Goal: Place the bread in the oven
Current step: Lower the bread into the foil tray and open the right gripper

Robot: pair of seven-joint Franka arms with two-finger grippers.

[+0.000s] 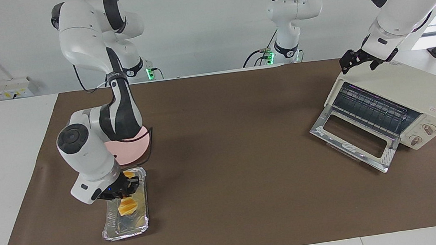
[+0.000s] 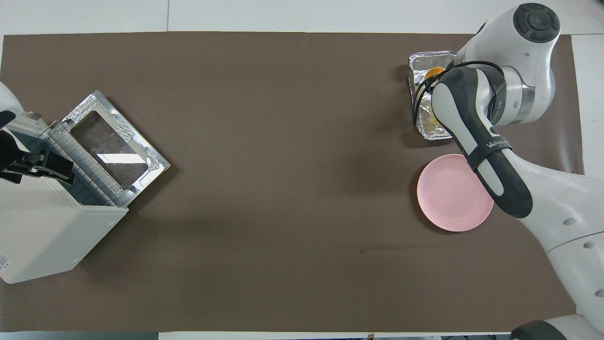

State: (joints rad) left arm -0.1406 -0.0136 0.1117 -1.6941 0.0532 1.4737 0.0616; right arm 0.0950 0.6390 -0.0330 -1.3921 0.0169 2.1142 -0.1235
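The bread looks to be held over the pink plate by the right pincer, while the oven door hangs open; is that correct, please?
Not quite: the facing view shows the right pincer holding the bread over the foil tray, not the pink plate. The oven door is open.

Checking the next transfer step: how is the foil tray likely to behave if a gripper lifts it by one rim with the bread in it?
The foil tray has thin, crinkled walls, so it probably bends or dents under the jaws. It looks light, so it should slide easily if pushed. The bread is still held over the tray by the right gripper; once inside, it could shift if the tray tilts.
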